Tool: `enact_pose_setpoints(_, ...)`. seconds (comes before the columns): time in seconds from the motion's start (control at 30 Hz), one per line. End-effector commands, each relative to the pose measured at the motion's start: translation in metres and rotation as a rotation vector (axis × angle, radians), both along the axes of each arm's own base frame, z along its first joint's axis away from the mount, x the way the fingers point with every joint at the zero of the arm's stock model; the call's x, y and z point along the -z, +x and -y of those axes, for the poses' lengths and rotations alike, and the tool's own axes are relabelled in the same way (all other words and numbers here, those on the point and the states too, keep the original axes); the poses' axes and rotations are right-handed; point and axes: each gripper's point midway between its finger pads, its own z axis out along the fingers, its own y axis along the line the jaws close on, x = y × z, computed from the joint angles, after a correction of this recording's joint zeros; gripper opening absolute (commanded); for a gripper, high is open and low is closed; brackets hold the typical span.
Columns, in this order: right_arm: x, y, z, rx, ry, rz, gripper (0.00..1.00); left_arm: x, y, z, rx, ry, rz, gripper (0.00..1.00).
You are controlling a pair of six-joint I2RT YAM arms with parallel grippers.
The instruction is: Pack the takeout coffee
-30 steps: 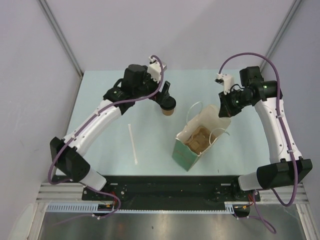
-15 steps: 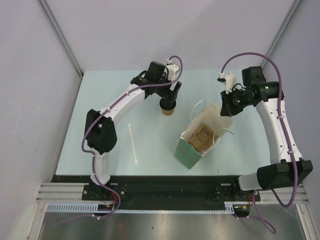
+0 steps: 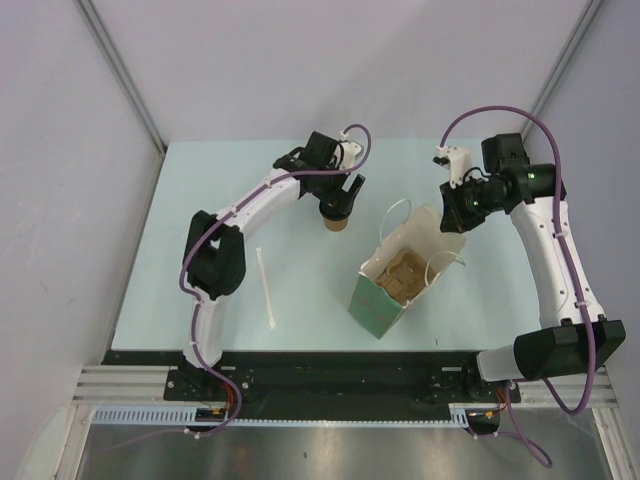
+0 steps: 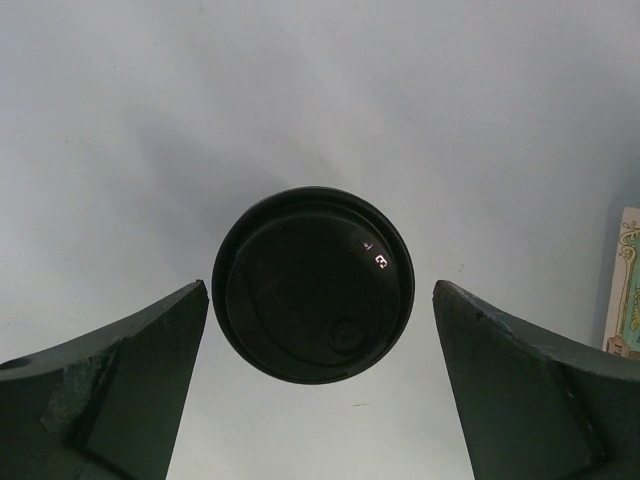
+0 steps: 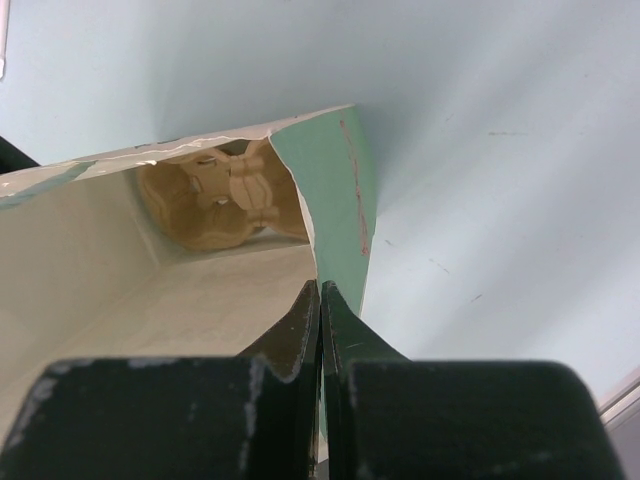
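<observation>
The takeout coffee (image 3: pixel 337 221) stood upright on the pale table (image 3: pixel 200 200), its black lid (image 4: pixel 313 285) on. The left gripper (image 3: pixel 339 204) hung over it, jaws wide, one to each side and neither touching. Between four and five o'clock from the cup sat a green paper bag (image 3: pixel 369 305) with a pulp carrier (image 5: pixel 225 200) inside. The right gripper (image 5: pixel 320 300) was pinched tight on the bag's rim. A white stir stick (image 3: pixel 266 288) lay near eight o'clock.
</observation>
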Motion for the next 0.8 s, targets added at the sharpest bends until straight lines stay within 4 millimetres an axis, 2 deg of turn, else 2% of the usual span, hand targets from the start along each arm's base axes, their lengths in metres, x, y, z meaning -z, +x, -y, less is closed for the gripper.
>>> enact_pose_setpoints(0.0,-0.008,0.002,0.0,-0.007,-0.004,0.037,0.0,-0.002,0.005,0.003,-0.012,-0.022,-0.004,0.99)
enact_pose_setpoints(0.43,-0.008,0.006,-0.001,-0.009,0.006,0.019,0.0,0.02,0.009,-0.005,-0.017,0.042,-0.004,0.99)
enact_pose_setpoints(0.73,-0.005,0.007,-0.001,-0.012,0.006,0.009,0.0,0.02,0.004,-0.004,-0.009,0.032,-0.022,0.99)
enact_pose_setpoints(0.77,-0.005,0.008,-0.001,-0.012,0.004,0.012,0.0,0.016,0.003,-0.004,-0.005,0.026,-0.013,0.99)
